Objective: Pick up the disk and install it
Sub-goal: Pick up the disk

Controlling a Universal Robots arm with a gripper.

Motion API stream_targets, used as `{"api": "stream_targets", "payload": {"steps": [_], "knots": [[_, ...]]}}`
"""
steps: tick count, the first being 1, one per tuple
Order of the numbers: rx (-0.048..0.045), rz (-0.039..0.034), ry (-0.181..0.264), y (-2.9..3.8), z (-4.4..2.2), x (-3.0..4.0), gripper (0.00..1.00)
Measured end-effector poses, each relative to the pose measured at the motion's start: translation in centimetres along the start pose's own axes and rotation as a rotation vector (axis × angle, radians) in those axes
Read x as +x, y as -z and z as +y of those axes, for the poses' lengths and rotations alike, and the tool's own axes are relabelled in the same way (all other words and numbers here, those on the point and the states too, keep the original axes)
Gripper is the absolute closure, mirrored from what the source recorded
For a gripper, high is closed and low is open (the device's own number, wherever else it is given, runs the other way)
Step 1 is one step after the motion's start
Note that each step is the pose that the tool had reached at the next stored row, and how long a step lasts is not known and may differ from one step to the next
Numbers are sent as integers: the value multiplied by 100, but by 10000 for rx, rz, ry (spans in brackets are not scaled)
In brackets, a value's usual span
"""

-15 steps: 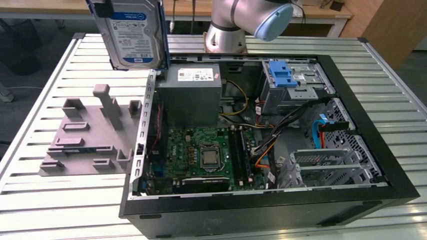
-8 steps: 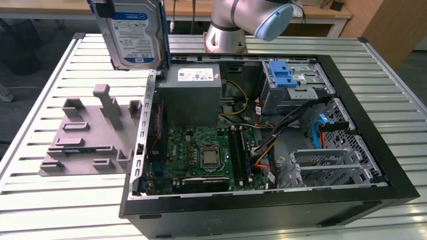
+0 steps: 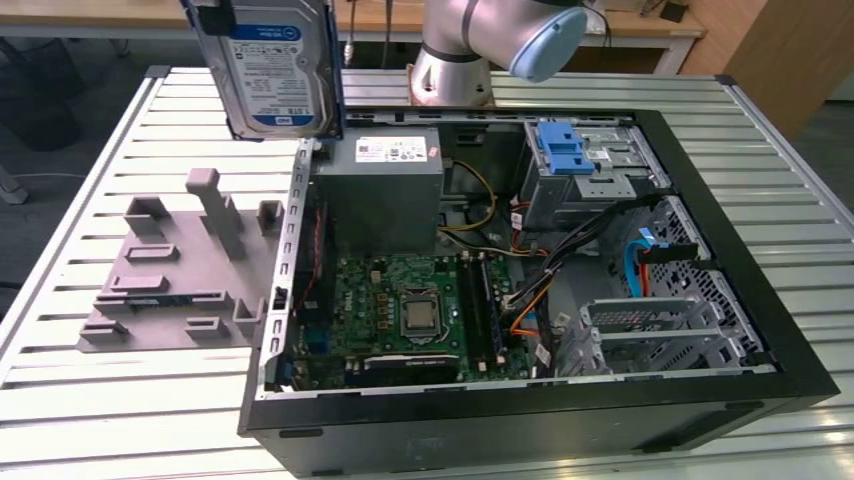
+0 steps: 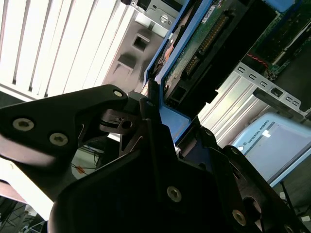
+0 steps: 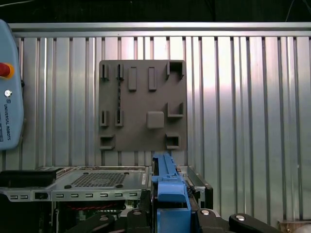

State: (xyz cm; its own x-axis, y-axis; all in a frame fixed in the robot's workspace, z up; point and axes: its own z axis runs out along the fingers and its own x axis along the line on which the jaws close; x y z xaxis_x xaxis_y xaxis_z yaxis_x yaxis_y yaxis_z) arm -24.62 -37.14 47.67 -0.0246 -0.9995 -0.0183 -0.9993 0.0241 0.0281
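The disk (image 3: 274, 65), a silver hard drive with a white-and-blue label and a blue rail frame, hangs upright in the air at the exterior view's upper left. It is above the table, between the grey fixture plate (image 3: 160, 280) and the open computer case (image 3: 747, 250). In the second wrist view my gripper (image 4: 150, 111) is shut on the disk's blue frame (image 4: 167, 73), with the drive's green circuit board (image 4: 204, 39) beyond. In the first wrist view the blue frame (image 5: 167, 187) juts out from between my black fingers (image 5: 214, 221).
The case lies open on the slatted metal table (image 3: 80, 180). Inside are a grey power supply box (image 3: 387, 190), a motherboard (image 3: 414, 310) and a drive bay with a blue latch (image 3: 567, 150). The arm's base (image 3: 454, 60) stands behind the case. A teach pendant (image 5: 9, 97) lies at the table's edge.
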Motion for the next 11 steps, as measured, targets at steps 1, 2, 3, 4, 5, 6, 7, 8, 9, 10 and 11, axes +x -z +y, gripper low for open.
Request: {"api": "stream_targets", "payload": {"steps": [1, 2, 3, 4, 5, 6, 7, 8, 9, 10, 11], "knots": [[0, 0, 0, 0, -6, 0, 64], [0, 1, 0, 0, -12, 0, 64], [0, 0, 0, 0, -17, 0, 64], [0, 0, 0, 0, -25, -1, 64], [0, 0, 0, 0, -32, -1, 64], [0, 0, 0, 1, -39, -1, 64], [1, 0, 0, 0, -45, -1, 64], [0, 0, 0, 1, -52, -1, 64], [0, 0, -1, 1, -59, -1, 64], [0, 0, -1, 1, -67, -2, 64], [0, 0, 0, 1, -75, -2, 64]]}}
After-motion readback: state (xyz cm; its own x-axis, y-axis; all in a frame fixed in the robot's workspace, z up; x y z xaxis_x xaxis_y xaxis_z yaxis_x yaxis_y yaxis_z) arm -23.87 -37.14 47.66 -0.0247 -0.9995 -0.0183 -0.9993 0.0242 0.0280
